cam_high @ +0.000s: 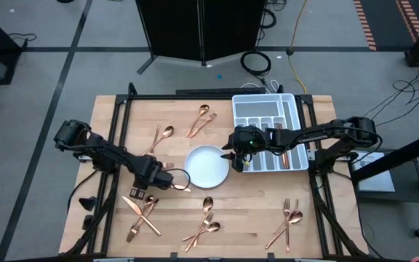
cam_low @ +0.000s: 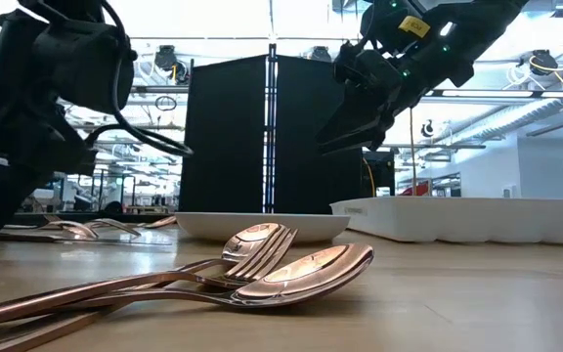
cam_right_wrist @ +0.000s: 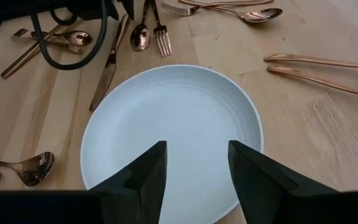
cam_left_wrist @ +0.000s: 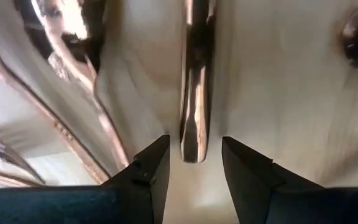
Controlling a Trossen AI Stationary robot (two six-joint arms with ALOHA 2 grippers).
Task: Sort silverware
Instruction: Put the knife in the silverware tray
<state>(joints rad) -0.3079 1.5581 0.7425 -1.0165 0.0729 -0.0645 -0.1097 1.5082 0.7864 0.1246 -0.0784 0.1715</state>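
Observation:
Copper silverware lies in loose groups on the wooden table: knives [cam_high: 142,215] at the near left, spoons and forks [cam_high: 204,222] at the near middle, forks [cam_high: 288,222] at the near right, and more pieces [cam_high: 201,120] at the far side. A few pieces [cam_high: 286,156] lie in the white tray [cam_high: 264,109]. My left gripper [cam_high: 138,193] is open and low over the near-left group. Its fingers stand on either side of one copper handle's end [cam_left_wrist: 194,130] without touching it. My right gripper [cam_right_wrist: 194,168] is open, above the round white plate [cam_right_wrist: 173,130].
The plate [cam_high: 207,165] sits mid-table between both grippers, and the divided tray lies at the far right, next to my right arm. A spoon and a fork [cam_low: 262,259] lie close to the low camera. Bare wood shows between the silverware groups.

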